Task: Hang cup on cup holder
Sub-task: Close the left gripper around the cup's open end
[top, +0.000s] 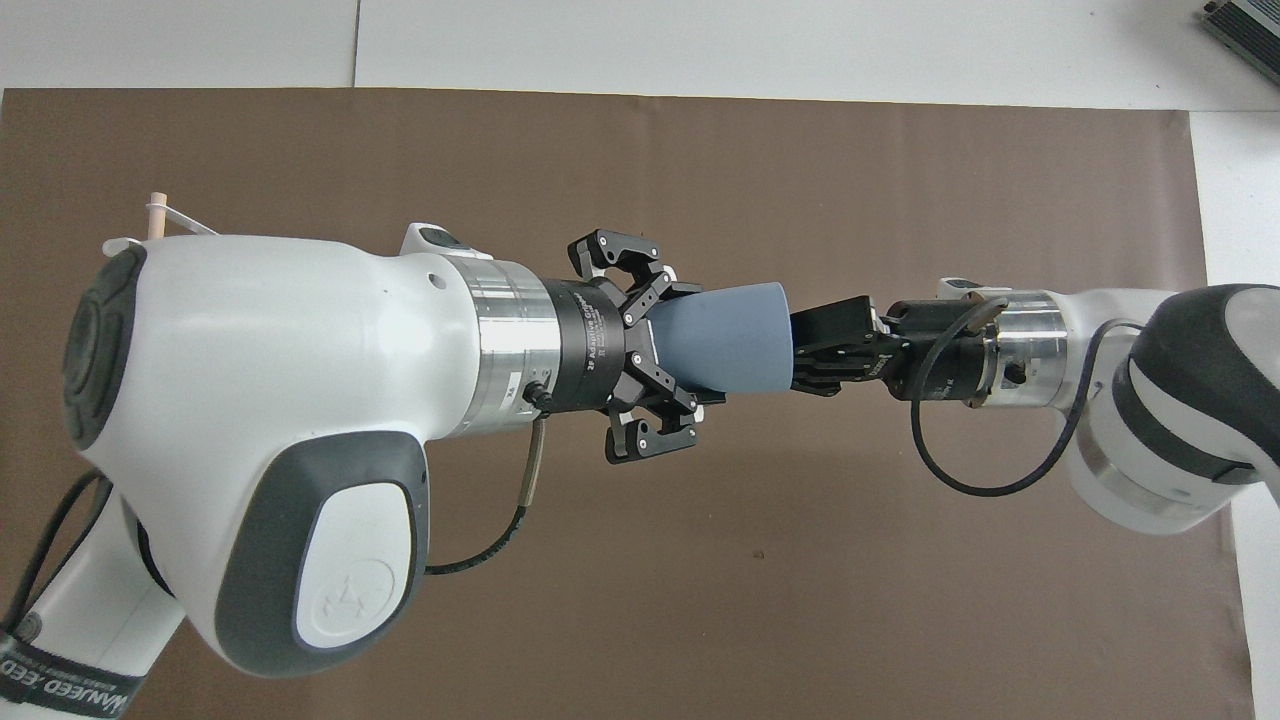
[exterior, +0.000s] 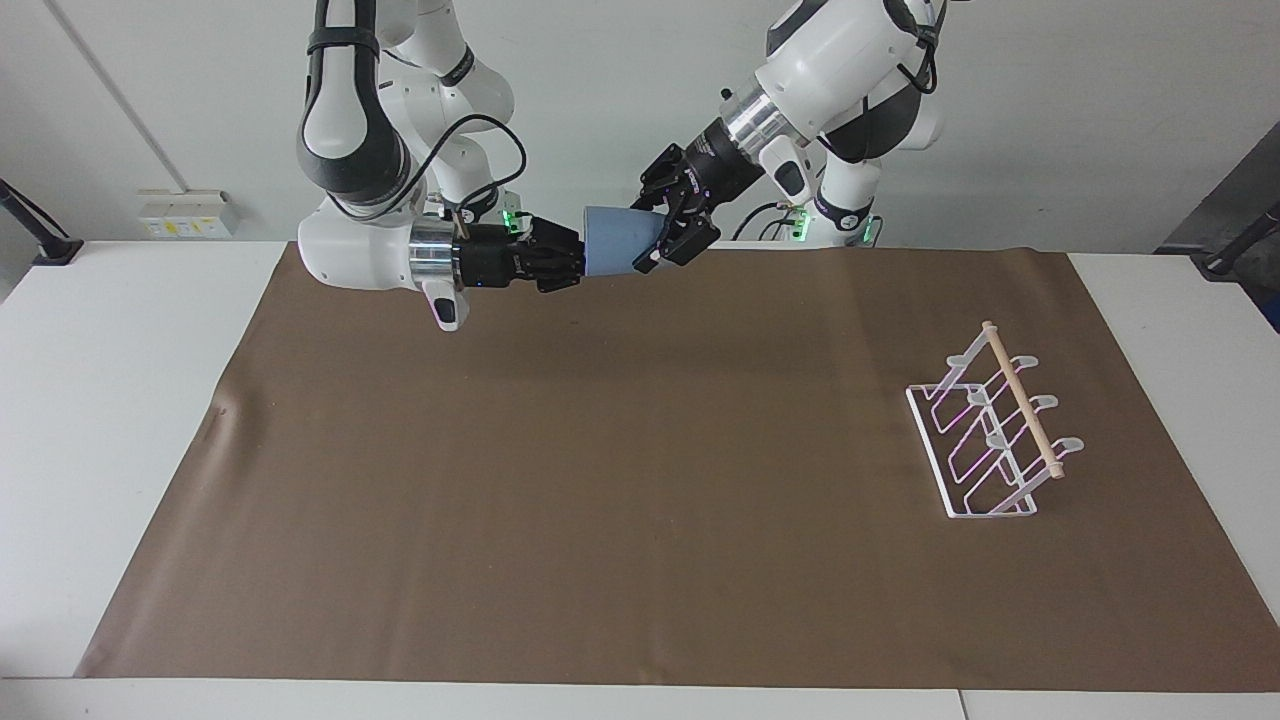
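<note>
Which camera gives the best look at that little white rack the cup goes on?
The facing view. The cup holder stands whole and unblocked on the brown mat, prongs and wooden dowel plain. In the overhead view the left arm covers nearly all of it; only the dowel's tip and a bit of wire peek out.

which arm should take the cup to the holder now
Left. The left gripper is shut on the cup's narrow end, and the holder stands at the left arm's end of the table. The right gripper is at the cup's rim.
</note>
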Action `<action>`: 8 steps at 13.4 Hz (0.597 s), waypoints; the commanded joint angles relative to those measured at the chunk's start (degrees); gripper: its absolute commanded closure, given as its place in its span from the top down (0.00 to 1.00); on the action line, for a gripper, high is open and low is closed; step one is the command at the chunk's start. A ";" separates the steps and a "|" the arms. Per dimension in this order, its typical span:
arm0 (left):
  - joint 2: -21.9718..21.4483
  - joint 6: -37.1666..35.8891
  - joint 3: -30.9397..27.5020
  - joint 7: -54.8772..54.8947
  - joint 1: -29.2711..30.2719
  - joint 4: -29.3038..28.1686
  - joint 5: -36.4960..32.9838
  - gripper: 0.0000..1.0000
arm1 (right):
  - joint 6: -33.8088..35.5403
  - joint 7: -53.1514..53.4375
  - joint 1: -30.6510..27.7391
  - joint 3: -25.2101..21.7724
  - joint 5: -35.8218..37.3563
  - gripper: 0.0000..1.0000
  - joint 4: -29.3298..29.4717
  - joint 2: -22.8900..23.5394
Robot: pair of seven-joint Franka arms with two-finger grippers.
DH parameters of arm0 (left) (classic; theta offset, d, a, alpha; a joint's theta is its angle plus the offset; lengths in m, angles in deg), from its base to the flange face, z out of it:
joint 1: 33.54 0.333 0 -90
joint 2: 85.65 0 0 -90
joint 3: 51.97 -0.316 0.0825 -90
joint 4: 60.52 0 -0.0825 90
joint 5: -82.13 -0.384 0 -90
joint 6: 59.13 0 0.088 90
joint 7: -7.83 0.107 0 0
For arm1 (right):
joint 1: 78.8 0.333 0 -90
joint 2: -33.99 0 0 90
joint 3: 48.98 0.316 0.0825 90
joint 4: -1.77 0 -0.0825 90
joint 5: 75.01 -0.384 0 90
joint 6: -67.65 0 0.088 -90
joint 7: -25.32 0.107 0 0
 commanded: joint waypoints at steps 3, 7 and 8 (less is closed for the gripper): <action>-0.16 1.66 -0.57 -1.51 -0.97 -0.72 -0.77 0.00 | -0.69 3.05 -0.31 0.50 -1.61 0.43 -0.88 -1.10; -0.25 1.65 -0.57 -1.16 -0.36 -0.98 -1.81 0.00 | 0.53 3.14 -1.27 0.06 -0.91 0.44 -0.79 -1.18; -0.16 1.39 -0.92 -1.07 -0.27 -0.98 -2.17 0.00 | 1.24 3.23 -1.45 -0.03 -0.21 0.44 -0.79 -1.10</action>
